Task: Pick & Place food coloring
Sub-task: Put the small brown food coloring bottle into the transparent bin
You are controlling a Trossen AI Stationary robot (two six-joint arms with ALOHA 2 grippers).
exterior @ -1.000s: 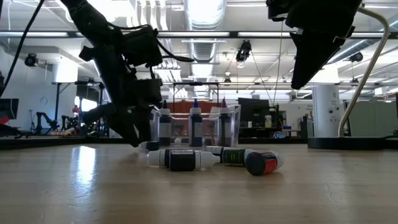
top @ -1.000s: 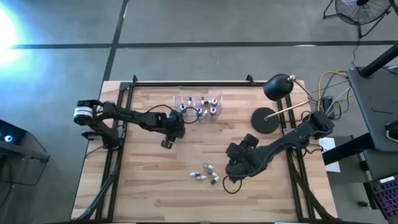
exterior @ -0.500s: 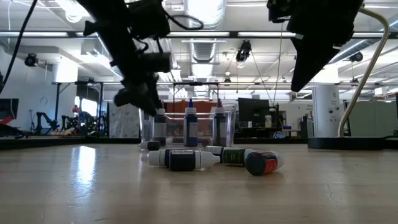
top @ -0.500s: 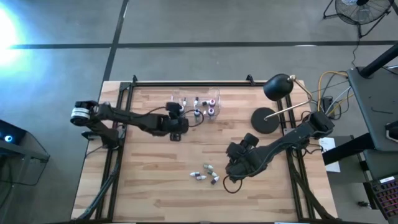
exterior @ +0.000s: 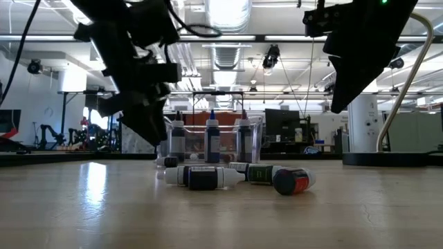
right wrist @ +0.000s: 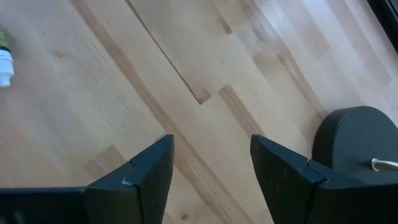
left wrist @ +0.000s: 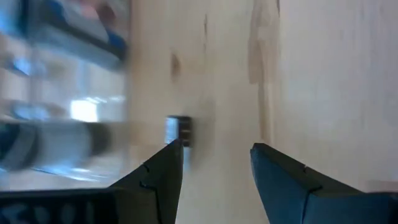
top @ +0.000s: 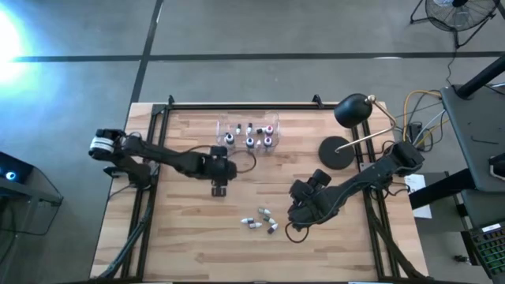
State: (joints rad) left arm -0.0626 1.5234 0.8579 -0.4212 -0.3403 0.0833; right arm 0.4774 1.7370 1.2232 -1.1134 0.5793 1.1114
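Several small food coloring bottles [top: 260, 221] lie on their sides on the wooden table, toward its near edge; the low view shows them [exterior: 208, 177] lying in a row. Others [exterior: 212, 138] stand upright in the clear plastic box [top: 248, 132] at the far middle. My left gripper [top: 218, 189] hovers open over wood with a small bottle by its left fingertip, on the near side of the box. My right gripper [top: 294, 218] hangs open [right wrist: 211, 140] just right of the loose bottles, above the table. Nothing is between either pair of fingers.
A black desk lamp stands at the far right, its round base [top: 338, 152] on the table and also in the right wrist view [right wrist: 360, 140]. One bottle's white tip [right wrist: 4, 62] shows at the edge of the right wrist view. A metal frame [top: 237, 106] borders the table.
My left gripper has lifted off the tabletop beside the clear box, rolled about its own line and swung a little toward the table's near edge. Its fingers stay open.
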